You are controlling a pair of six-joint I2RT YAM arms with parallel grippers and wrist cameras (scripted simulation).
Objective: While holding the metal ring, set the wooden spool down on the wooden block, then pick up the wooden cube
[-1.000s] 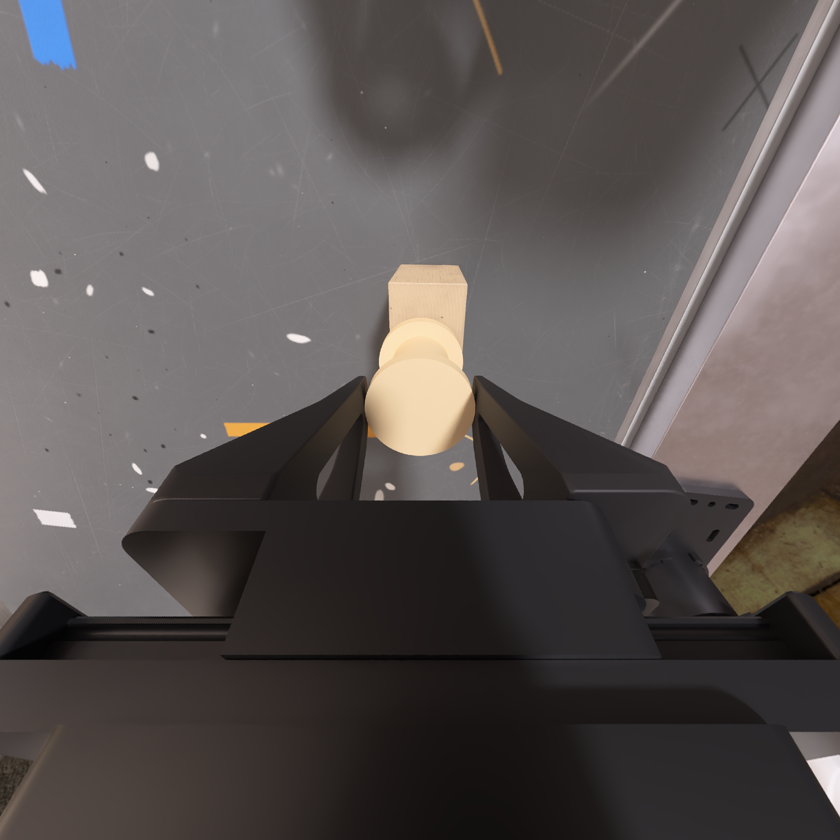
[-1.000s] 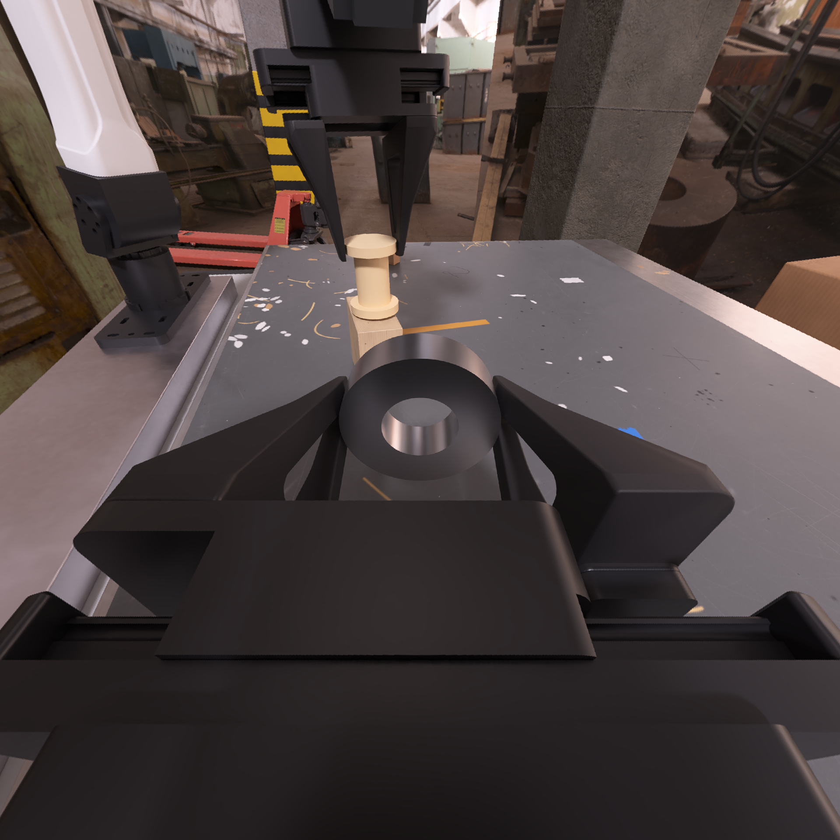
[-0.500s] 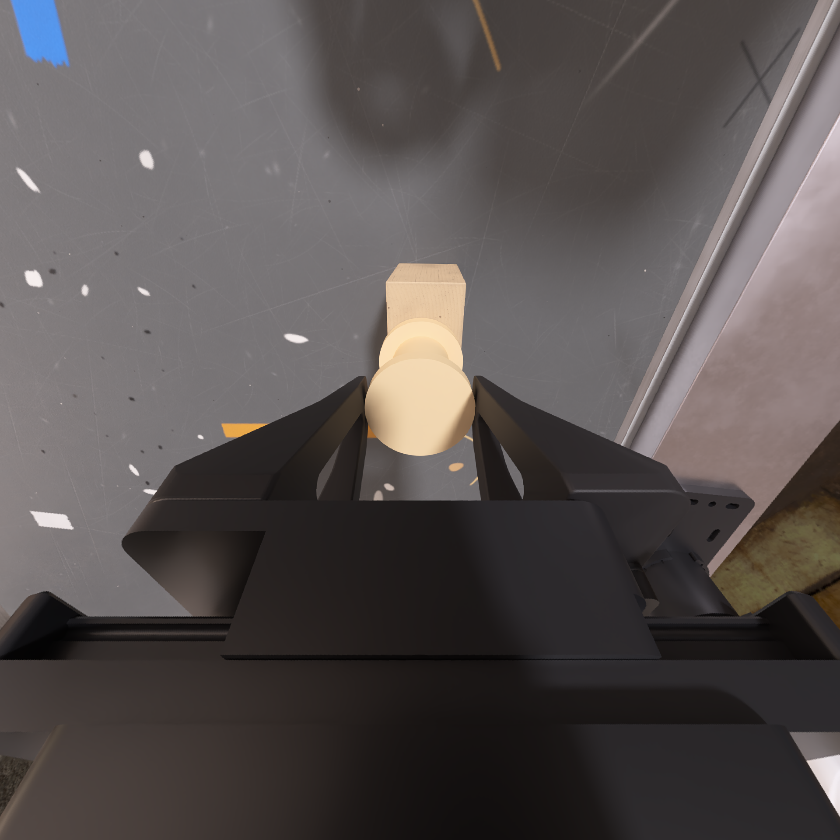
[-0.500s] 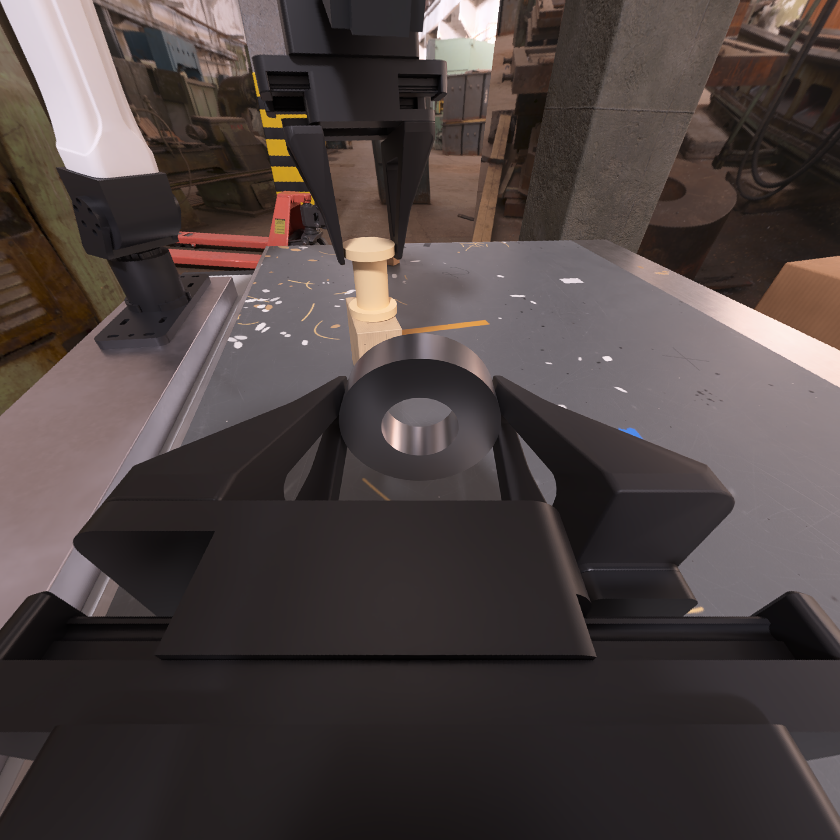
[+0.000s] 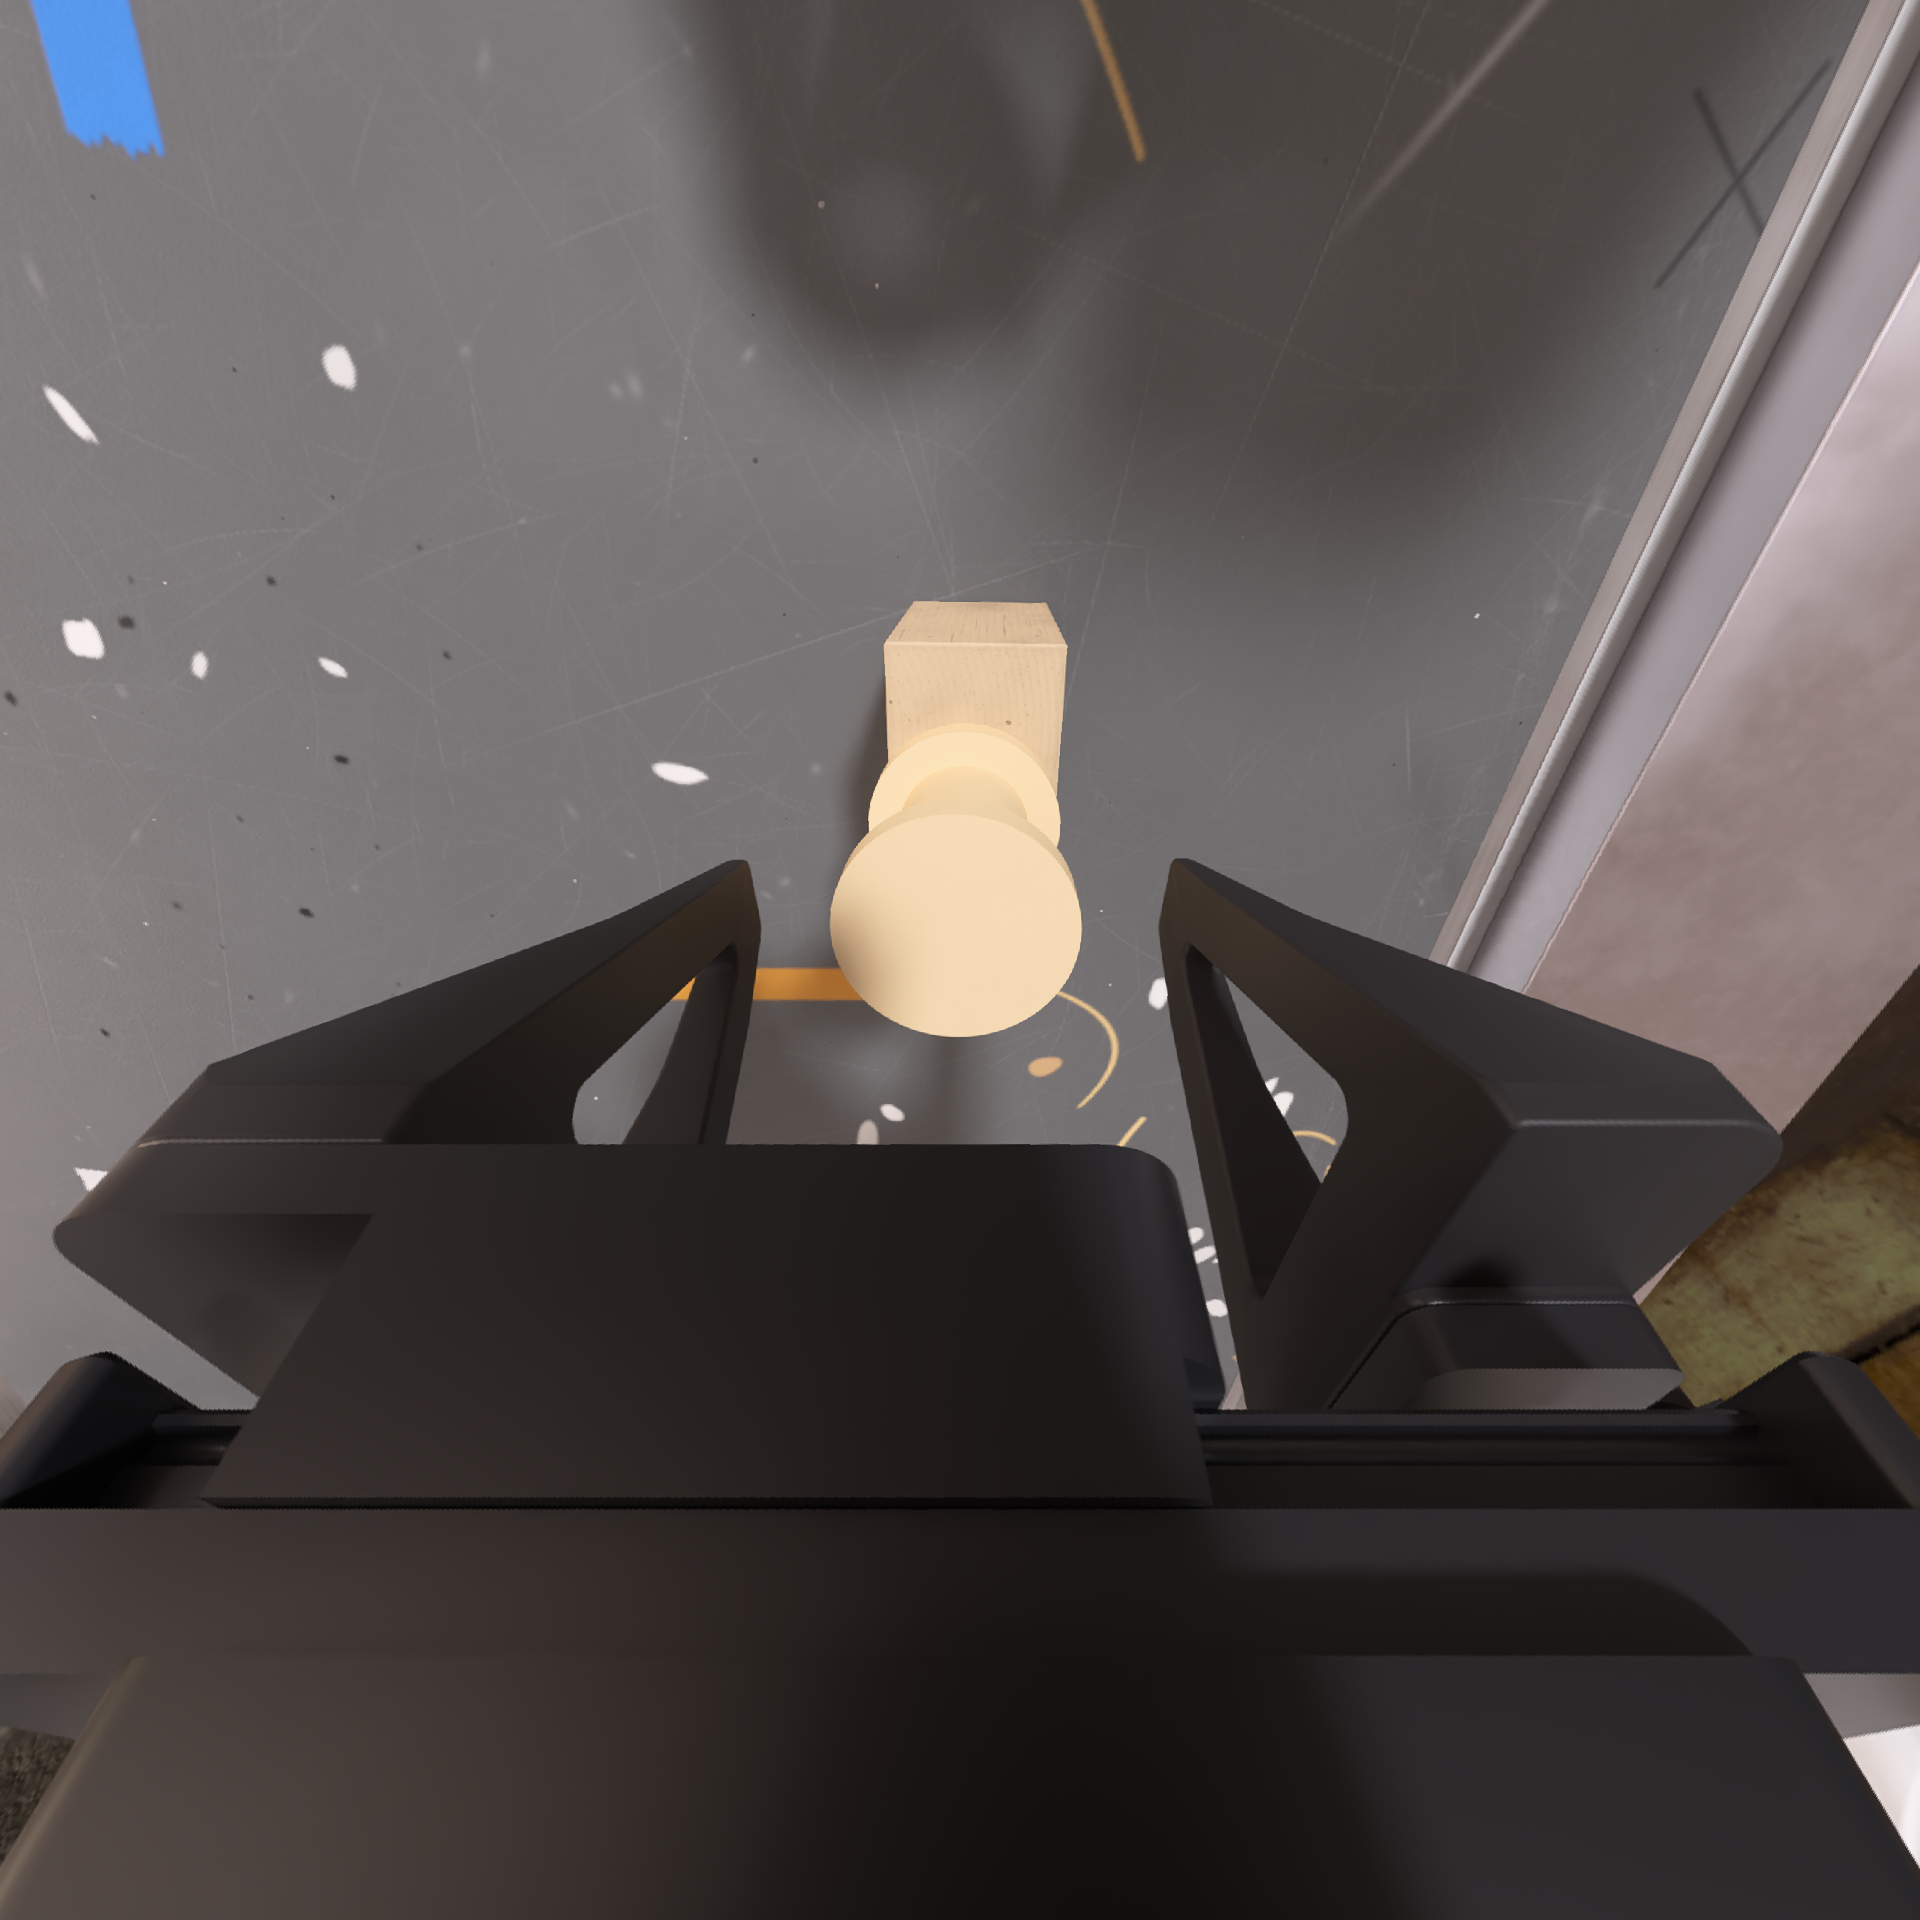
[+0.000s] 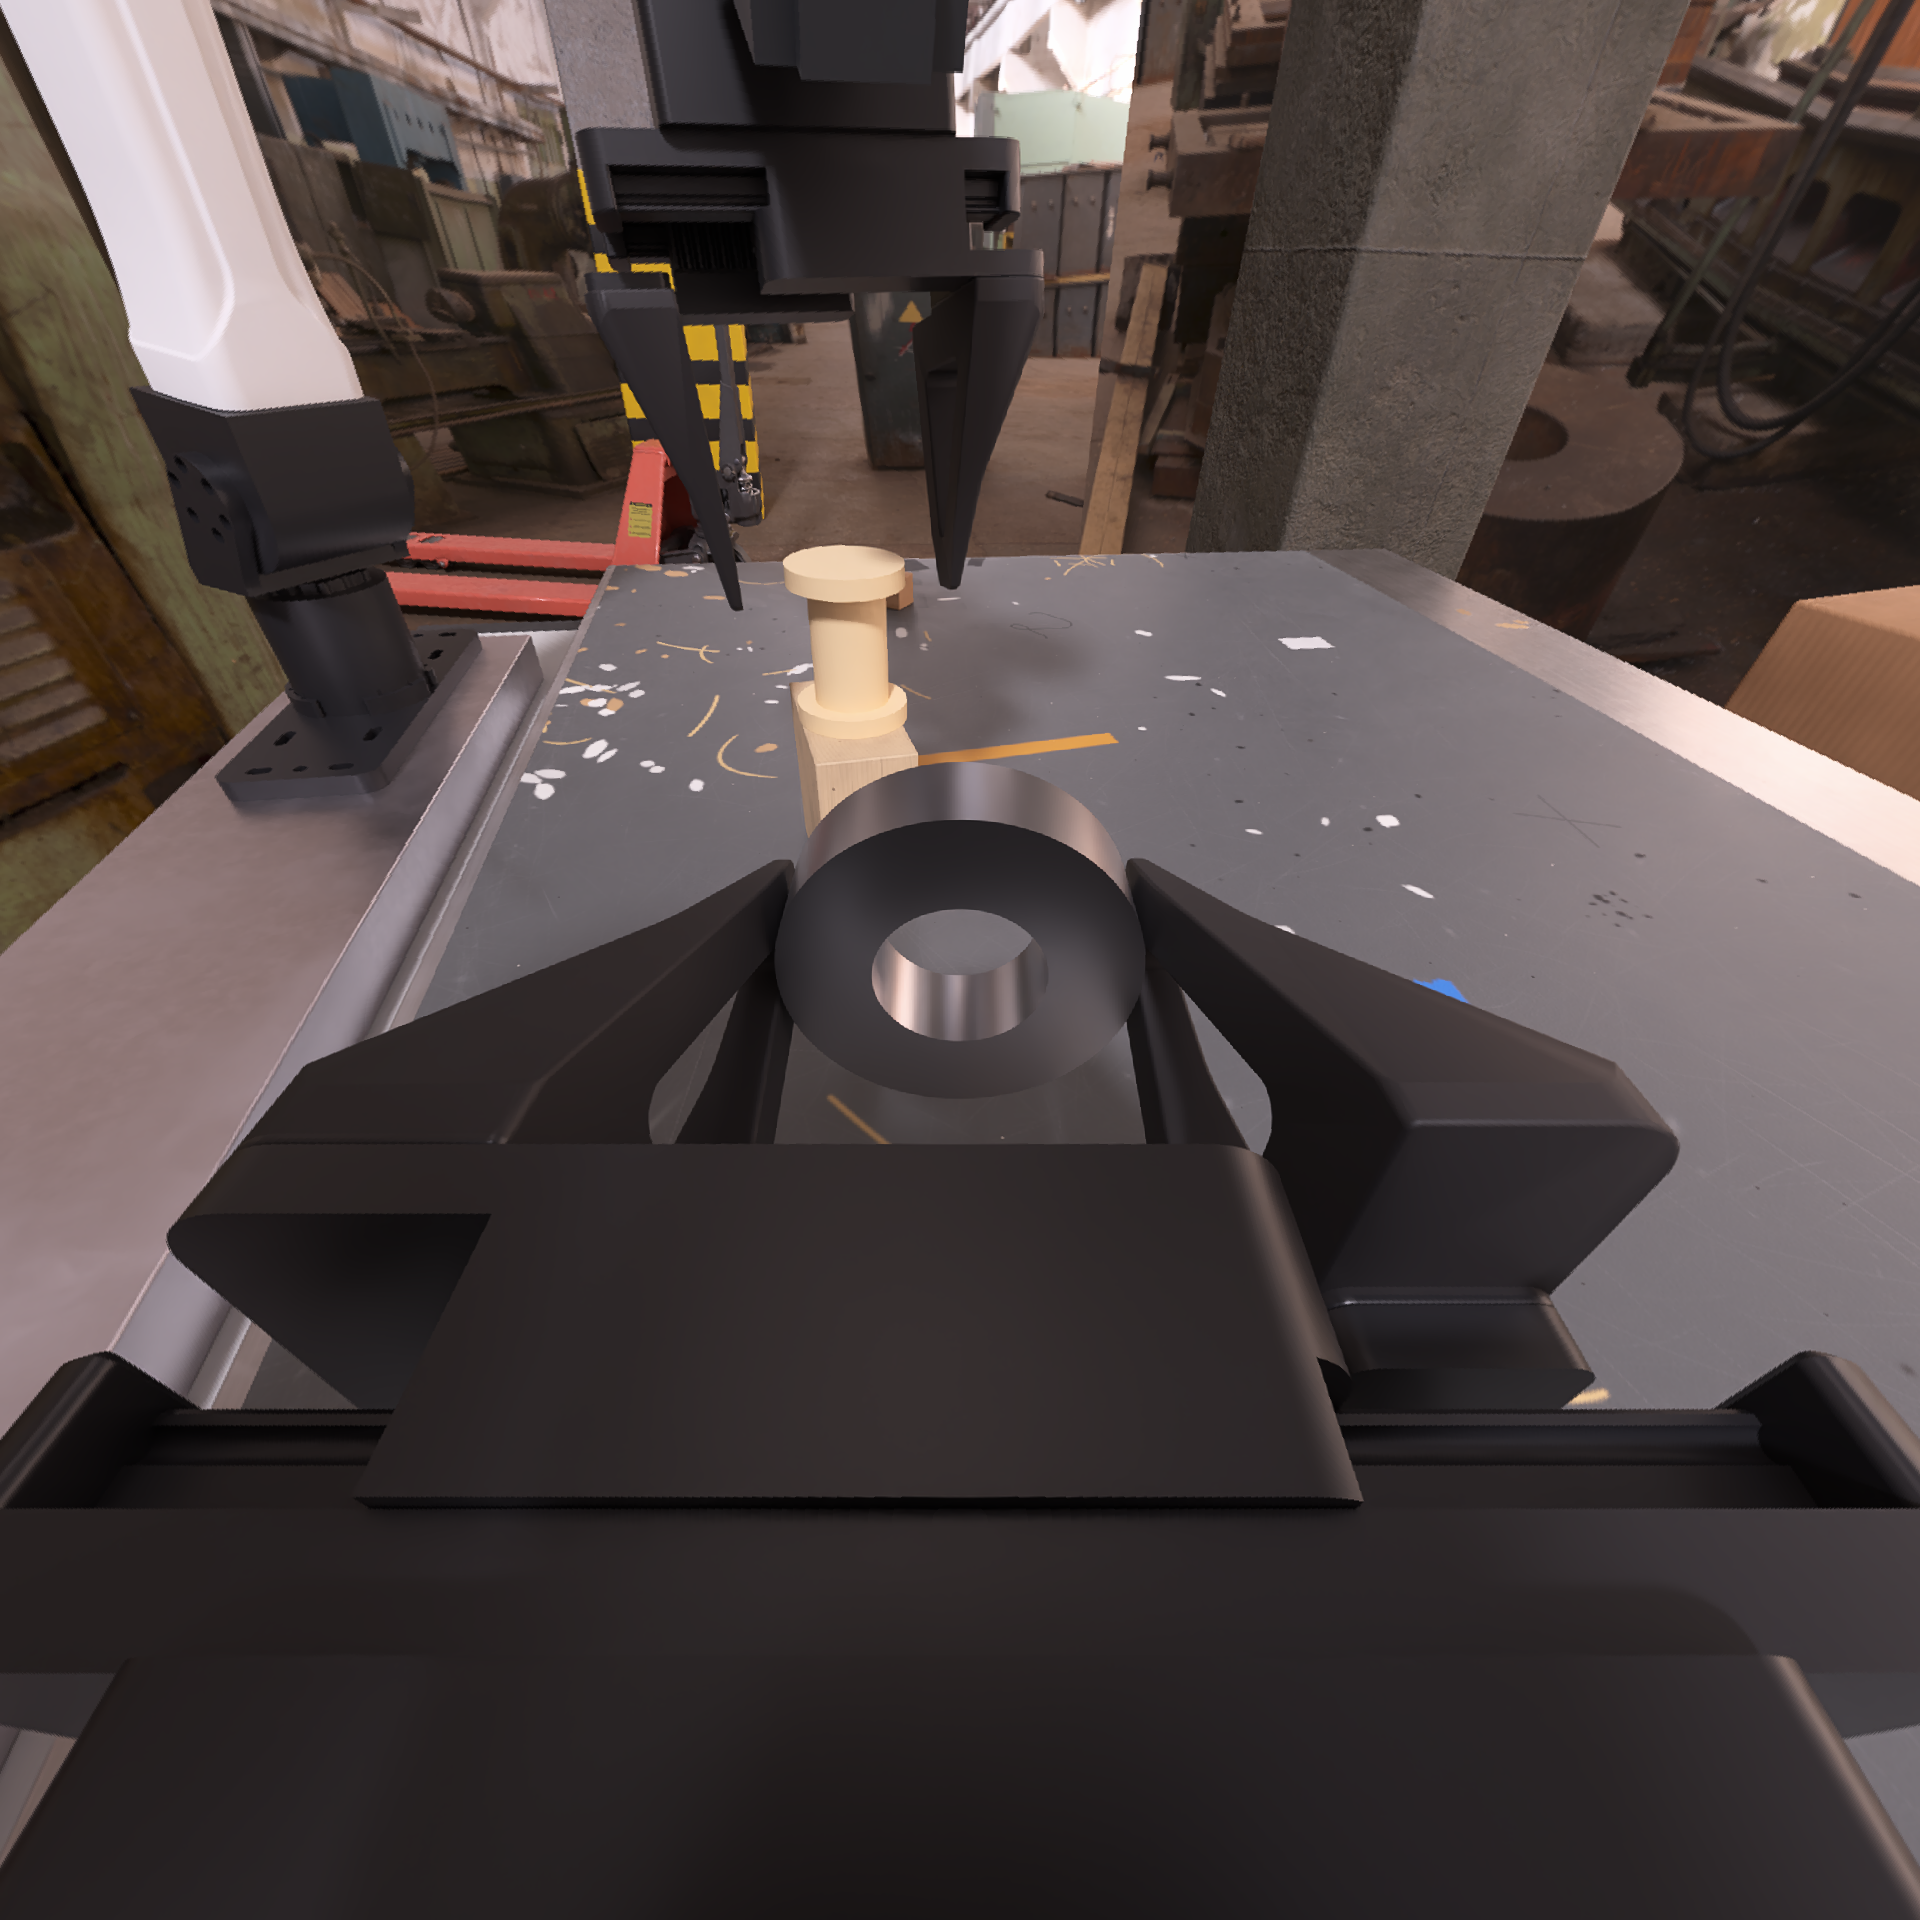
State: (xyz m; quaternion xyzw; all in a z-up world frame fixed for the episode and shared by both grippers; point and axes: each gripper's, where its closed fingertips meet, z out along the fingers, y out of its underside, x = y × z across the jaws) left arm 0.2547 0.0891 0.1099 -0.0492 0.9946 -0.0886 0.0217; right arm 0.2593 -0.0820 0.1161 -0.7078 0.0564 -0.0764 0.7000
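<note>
My left claw stands spread wide above the wooden spool, touching neither side of it. The spool stands upright on the wooden block on the table. My right claw grips the metal ring.

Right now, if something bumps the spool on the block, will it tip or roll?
Probably tips easily: the spool stands upright, tall and narrow, its flange nearly filling the block. Once down, its round flanges would likely let it roll. The open left gripper isn't steadying it.
</note>
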